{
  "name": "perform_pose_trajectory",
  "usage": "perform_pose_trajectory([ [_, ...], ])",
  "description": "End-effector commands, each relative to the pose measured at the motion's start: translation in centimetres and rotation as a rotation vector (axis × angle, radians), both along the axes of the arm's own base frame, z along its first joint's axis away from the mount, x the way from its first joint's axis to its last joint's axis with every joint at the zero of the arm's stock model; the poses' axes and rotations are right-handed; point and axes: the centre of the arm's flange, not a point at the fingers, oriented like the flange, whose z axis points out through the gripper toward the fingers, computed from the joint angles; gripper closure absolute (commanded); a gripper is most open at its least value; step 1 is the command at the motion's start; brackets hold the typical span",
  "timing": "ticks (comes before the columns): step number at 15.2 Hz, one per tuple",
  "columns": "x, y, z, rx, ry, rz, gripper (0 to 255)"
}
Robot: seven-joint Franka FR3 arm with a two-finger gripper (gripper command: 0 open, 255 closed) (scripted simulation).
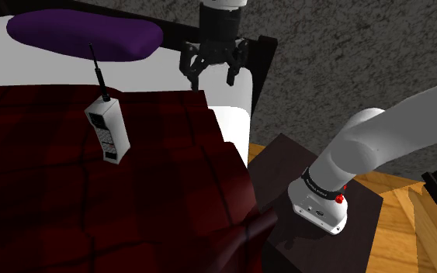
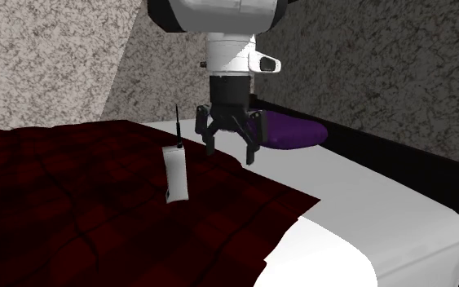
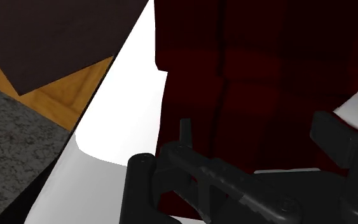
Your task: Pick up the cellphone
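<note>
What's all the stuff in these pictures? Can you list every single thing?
phone: 1, white with a black antenna, on the blanket
blanket: 1, dark red, spread over the bed
pillow: 1, purple, on the bed beyond the phone in the shoulder view
bed: 1, white, under the blanket and pillow
floor: 1, brown wood, beside the bed
wall: grey, speckled, behind the bed
stand: 1, dark, next to the bed
arm: 1, white, rising from the stand
gripper: 1, black, open, above the bed near the pillow, not touching the phone
</note>
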Motion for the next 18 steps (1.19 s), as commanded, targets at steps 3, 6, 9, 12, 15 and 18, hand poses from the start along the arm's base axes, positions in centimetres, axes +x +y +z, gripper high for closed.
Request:
perform_pose_trajectory([
  [3, 1.9, 5.1, -0.2, -0.017, 0.012, -0.101, 0],
  [6, 3.9, 8.8, -0.6, -0.031, 0.021, -0.173, 0],
  [9, 6.1, 12.3, -1.0, -0.044, 0.03, -0.244, 0],
  [12, 8.5, 15.6, -1.5, -0.058, 0.04, -0.316, 0],
  [15, 11.2, 18.7, -2.0, -0.071, 0.049, -0.387, 0],
  [18, 14.1, 21.7, -2.7, -0.085, 0.058, -0.459, 0],
])
